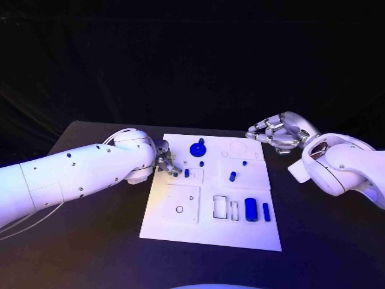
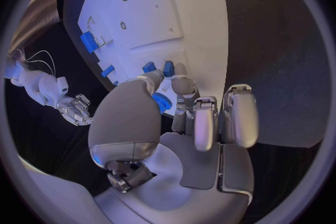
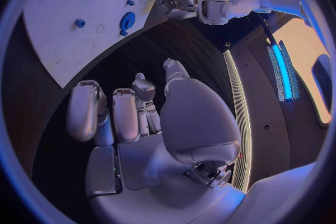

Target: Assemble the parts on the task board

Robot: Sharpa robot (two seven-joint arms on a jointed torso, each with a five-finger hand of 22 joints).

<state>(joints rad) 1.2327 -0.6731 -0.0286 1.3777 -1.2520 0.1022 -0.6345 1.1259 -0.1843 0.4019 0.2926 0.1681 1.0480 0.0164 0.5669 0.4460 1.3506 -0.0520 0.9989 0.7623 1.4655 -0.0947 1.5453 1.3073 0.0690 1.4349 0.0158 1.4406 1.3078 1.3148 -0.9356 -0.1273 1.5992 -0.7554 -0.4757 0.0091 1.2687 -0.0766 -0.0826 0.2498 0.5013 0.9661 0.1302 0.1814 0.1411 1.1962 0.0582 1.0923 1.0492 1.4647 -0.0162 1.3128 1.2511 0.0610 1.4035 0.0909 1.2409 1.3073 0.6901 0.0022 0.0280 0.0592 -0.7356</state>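
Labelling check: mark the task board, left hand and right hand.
task board (image 1: 245, 232): head view, bare near edge of the white plate.
left hand (image 1: 166, 161): head view, middle of the hand, at the board's left edge.
right hand (image 1: 278, 133): head view, middle of the curled fingers.

The left hand (image 1: 166, 162) hides the task board's (image 1: 212, 235) left edge — any part under its fingertips can't be told.

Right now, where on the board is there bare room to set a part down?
The near edge of the task board, below the two blue bars, is bare. The far right corner by the right hand is too. It is crowded around the blue knob near the left hand.
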